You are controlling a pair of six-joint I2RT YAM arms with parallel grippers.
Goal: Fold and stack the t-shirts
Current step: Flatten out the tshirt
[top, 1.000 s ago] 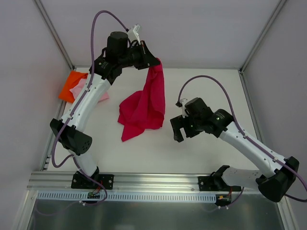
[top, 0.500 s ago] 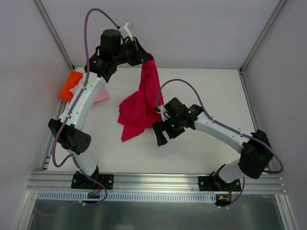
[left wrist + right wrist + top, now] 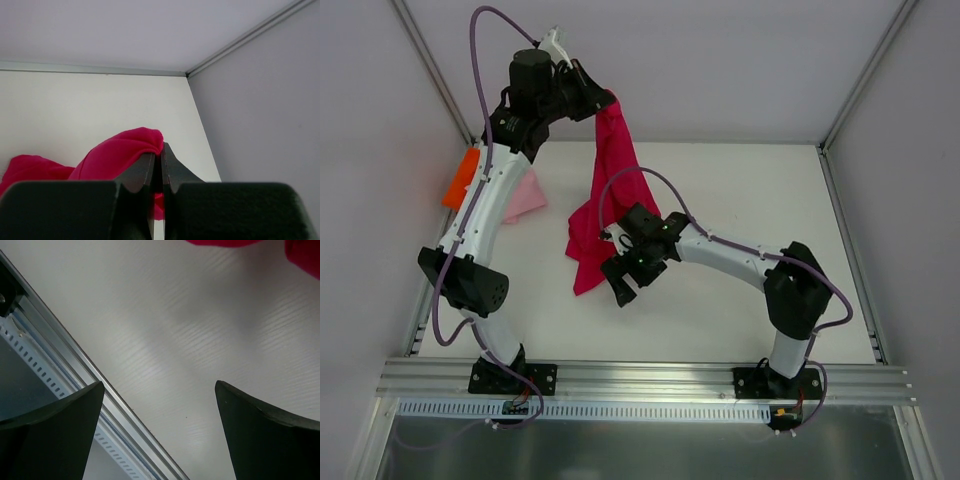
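Observation:
The crimson t-shirt [image 3: 610, 190] hangs from my left gripper [image 3: 607, 100], which is raised high at the back of the table and shut on a pinch of its cloth [image 3: 125, 152]. The shirt's lower part drags on the table [image 3: 588, 262]. My right gripper [image 3: 620, 285] stands open just right of that lower hem, with nothing between its fingers [image 3: 250, 430]; red cloth [image 3: 300, 252] shows only at the top edge of its wrist view. A pink t-shirt [image 3: 528, 195] and an orange t-shirt [image 3: 460, 180] lie at the back left, partly hidden by the left arm.
White table [image 3: 740, 190] with walls at the back and both sides. An aluminium rail [image 3: 640, 375] runs along the near edge and shows close under the right gripper as the rail [image 3: 65, 350].
My left gripper has lifted the crimson shirt higher and carried it left. The right arm has swung left across the table, from the right side to the shirt's lower edge, staying open.

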